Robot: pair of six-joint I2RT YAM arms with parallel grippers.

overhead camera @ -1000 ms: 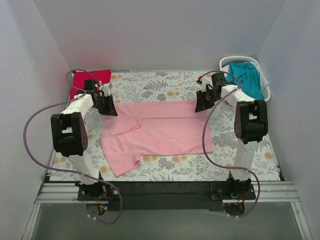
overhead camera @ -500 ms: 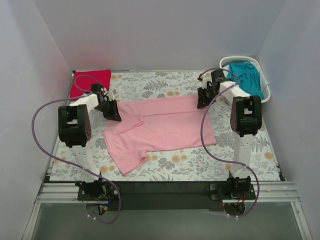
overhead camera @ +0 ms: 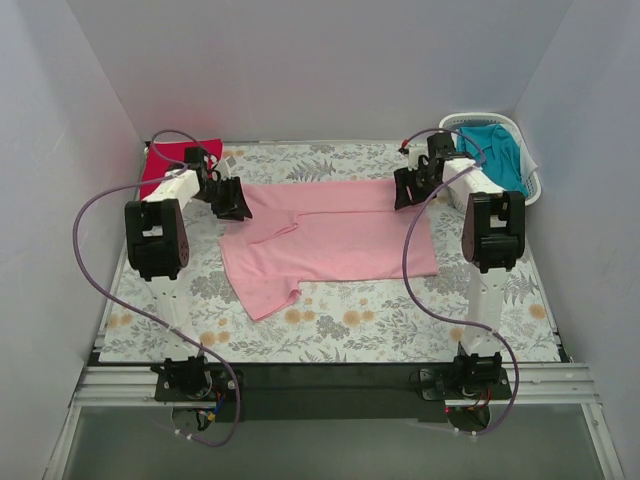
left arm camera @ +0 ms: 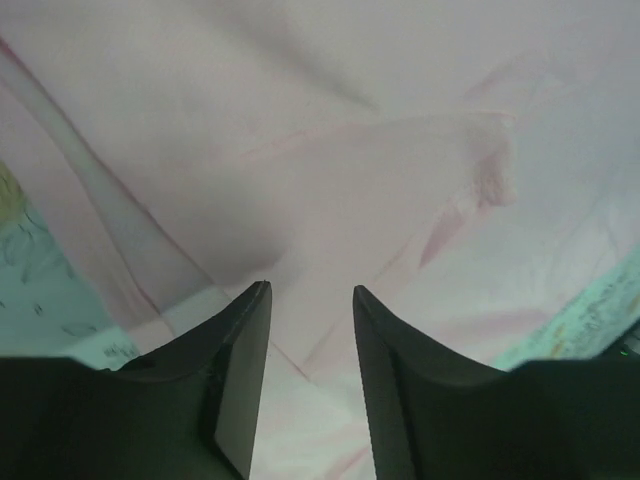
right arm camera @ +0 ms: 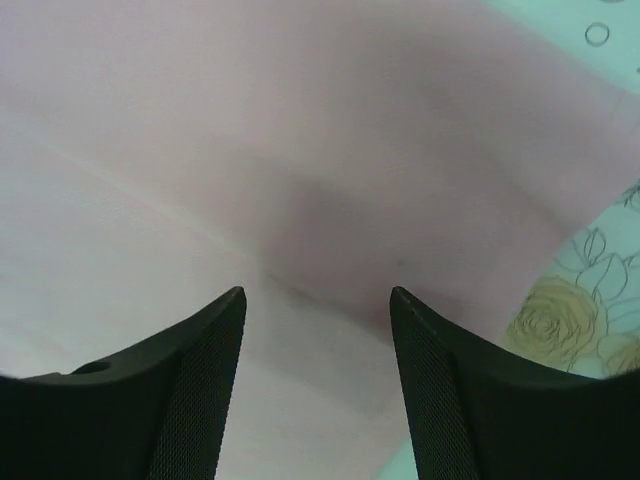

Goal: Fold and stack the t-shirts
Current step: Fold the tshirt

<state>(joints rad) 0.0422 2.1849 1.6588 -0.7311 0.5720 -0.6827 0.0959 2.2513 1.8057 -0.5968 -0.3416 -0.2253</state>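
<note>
The light pink t-shirt (overhead camera: 330, 240) lies spread flat across the middle of the floral cloth, one sleeve pointing to the near left. My left gripper (overhead camera: 237, 208) is at its far left corner, and in the left wrist view (left arm camera: 311, 290) the jaws stand apart over pink fabric (left arm camera: 350, 150). My right gripper (overhead camera: 403, 195) is at the far right corner, and in the right wrist view (right arm camera: 317, 292) it is open wide over the pink fabric (right arm camera: 300, 130). The red t-shirt (overhead camera: 160, 165) lies folded at the far left. The teal t-shirt (overhead camera: 495, 150) is in the basket.
The white slatted laundry basket (overhead camera: 530, 185) stands at the far right corner. The grey-and-orange floral cloth (overhead camera: 400, 320) covers the table. White walls close in the left, back and right sides. Purple cables loop from both arms.
Both grippers moved toward the far side, dragging the pink shirt away from the near edge and stretching it flatter. The arms have reached farther from their bases.
</note>
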